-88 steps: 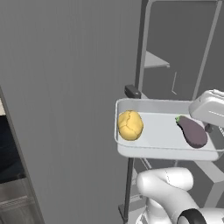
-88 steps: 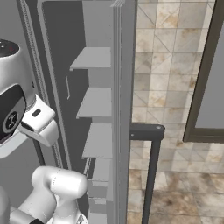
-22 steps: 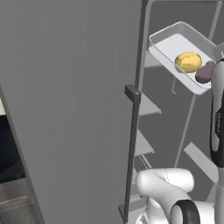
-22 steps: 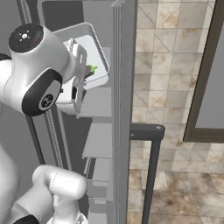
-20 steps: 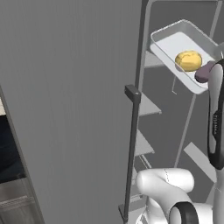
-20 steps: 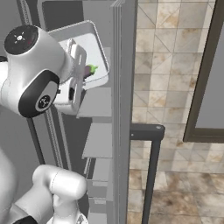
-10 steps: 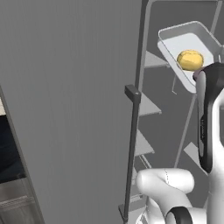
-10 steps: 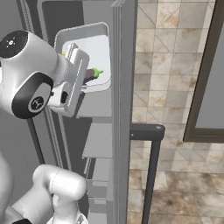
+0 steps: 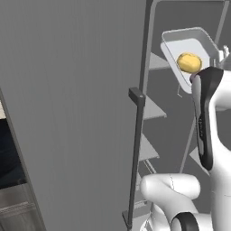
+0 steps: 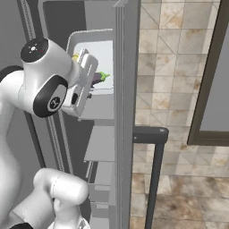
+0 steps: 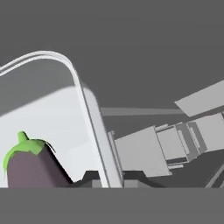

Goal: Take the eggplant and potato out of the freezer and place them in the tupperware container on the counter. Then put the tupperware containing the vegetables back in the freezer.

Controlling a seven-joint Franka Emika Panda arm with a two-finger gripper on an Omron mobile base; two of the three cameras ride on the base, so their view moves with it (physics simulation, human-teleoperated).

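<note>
Setting: grey freezer with its ribbed door swung open, bare grey shelves inside and a tiled wall to one side; we are up near the top of the cabinet.
Tool: we read the tool as clamped on the right-hand rim of the tray, a dark fingertip either side of the thin wall in the hand view.
Tray: the pale tray hangs in the air high inside the freezer opening, tilted, with a shelf seen under it.
Contents: the potato sits near the middle of the tray; the eggplant lies close to the gripped edge, green stem pointing up in the hand view.
Handling: we judge the tray stiff but thin-walled and light; held at one rim only, the load hangs off to one side, so it will want to sag or twist.
Slip risk: both vegetables look smooth and loose, and the raised rim is all that stops them, so we would keep the tray level and move slowly.
Hold: the present rim grip, near a long side, seems one of several places to take it.
</note>
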